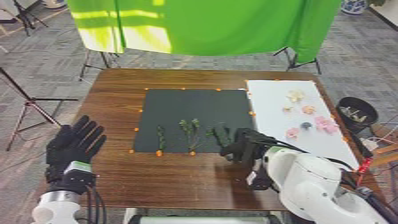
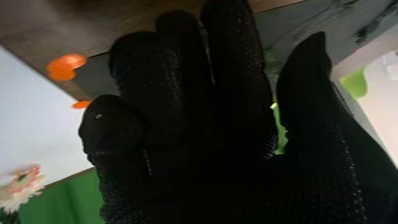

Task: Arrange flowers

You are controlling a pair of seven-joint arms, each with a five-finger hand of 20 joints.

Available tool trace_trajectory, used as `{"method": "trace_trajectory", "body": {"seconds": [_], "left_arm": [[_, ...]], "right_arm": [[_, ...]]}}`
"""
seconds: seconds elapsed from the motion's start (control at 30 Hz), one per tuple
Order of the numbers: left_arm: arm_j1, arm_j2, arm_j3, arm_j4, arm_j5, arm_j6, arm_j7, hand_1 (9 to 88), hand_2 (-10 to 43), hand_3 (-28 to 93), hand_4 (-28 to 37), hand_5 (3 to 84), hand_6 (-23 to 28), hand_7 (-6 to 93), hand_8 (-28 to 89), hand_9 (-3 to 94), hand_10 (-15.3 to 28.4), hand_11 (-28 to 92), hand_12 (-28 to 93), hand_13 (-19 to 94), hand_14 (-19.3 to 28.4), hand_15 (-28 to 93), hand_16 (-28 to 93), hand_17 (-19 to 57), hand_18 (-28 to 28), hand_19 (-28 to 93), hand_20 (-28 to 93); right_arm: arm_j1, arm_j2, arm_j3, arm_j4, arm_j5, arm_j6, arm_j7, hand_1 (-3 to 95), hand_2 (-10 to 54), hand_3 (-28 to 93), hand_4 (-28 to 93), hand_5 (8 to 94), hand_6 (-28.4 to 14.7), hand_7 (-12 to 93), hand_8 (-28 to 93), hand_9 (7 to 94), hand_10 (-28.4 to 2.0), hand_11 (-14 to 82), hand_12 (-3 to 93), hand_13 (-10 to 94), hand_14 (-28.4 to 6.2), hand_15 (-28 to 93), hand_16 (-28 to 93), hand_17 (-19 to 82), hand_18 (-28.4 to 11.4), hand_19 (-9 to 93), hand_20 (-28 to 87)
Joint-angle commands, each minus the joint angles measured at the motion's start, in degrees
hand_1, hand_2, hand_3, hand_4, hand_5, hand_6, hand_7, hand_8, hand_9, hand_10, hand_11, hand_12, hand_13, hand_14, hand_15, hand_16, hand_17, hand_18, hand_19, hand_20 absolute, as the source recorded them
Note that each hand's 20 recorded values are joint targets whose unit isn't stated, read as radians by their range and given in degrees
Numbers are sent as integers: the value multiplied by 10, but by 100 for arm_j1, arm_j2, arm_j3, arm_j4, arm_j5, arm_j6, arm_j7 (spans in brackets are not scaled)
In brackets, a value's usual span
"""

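Left hand: fingers spread, tabletop's left edge. Three green sprigs: near part of black mat. Right hand: fingers straight, together, thumb apart; beside rightmost sprig. Pastel flower heads: white sheet, right.

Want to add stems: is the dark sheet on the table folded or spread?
Spread flat: the sheet has orange tabs along its edges and green stems lying on it.

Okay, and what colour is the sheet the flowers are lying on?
The sheet is white, seen best in the head view.
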Motion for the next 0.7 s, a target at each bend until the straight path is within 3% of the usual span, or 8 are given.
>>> {"method": "trace_trajectory", "body": {"seconds": [0.03,0.3,0.53,0.6,0.7], "left_arm": [[16,-45,53,38,-22,20,-127,285,156,724,-281,427,98,155,-84,346,164,285,124,249,174,437,-72,-63,151,361,88],[30,-20,34,27,-6,-7,-102,285,156,724,-282,426,98,155,-84,345,165,285,123,248,175,439,-73,-63,151,362,88],[40,-49,41,32,-17,-3,-97,284,156,724,-281,426,98,154,-84,345,165,284,123,248,173,439,-74,-63,151,362,88],[23,3,86,17,-48,70,1,284,156,724,-281,426,98,154,-84,345,165,284,124,248,174,438,-74,-63,151,362,88],[59,-5,38,8,-32,21,-4,285,157,724,-281,426,97,155,-84,345,164,284,124,248,174,438,-73,-64,151,362,88]], "right_arm": [[54,-71,-270,246,-113,437,56,291,102,740,-190,863,-25,135,-105,814,-155,109,160,765,-147,537,265,436,-226,915,316],[130,1,-420,317,-391,961,252,285,108,744,-187,836,-31,123,-101,784,-157,105,148,764,-147,525,267,437,-222,919,292],[-47,25,-112,-16,112,924,17,283,108,743,-186,860,-31,147,-97,795,-162,110,151,765,-147,524,267,437,-225,926,279],[-204,36,30,-191,87,1049,-93,279,101,746,-183,870,-36,180,-87,794,-173,109,154,763,-146,525,268,437,-225,928,276],[-280,95,205,-319,-63,1053,-187,282,69,756,-182,872,-38,301,-76,787,-180,106,156,756,-145,525,270,429,-222,925,277]]}}
